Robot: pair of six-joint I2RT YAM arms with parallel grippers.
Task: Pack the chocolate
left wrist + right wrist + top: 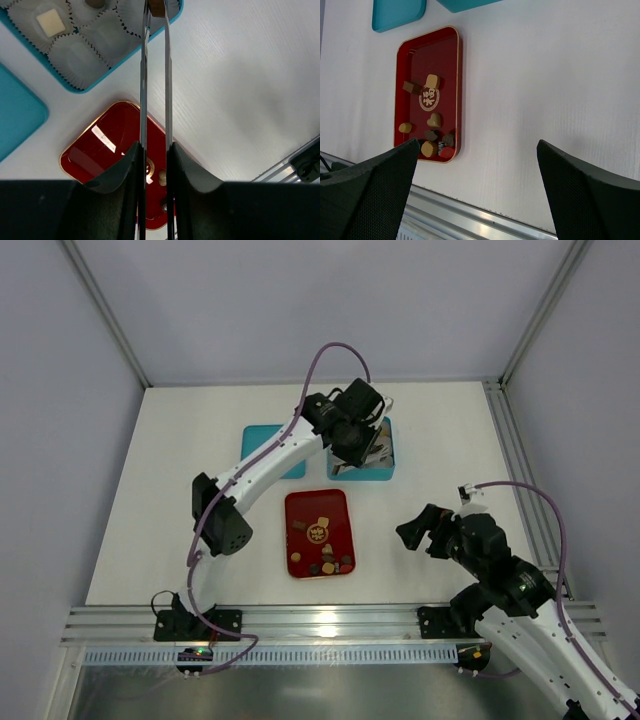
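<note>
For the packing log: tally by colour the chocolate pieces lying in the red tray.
Tan or gold chocolate pieces: 4
Dark brown chocolate pieces: 4
Red chocolate piece: 1
Total visible in the red rectangular gold-rimmed tray: 10, counting a striped black-and-white piece; one corner of it is hidden in the right wrist view.

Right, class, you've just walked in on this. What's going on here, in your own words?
The left gripper holds long metal tweezers, whose tips pinch a brown chocolate piece over the teal box of paper cups. One cup already holds a cream square. More chocolates lie in the red tray on the table. The right gripper hangs open beside the tray, holding nothing.
</note>
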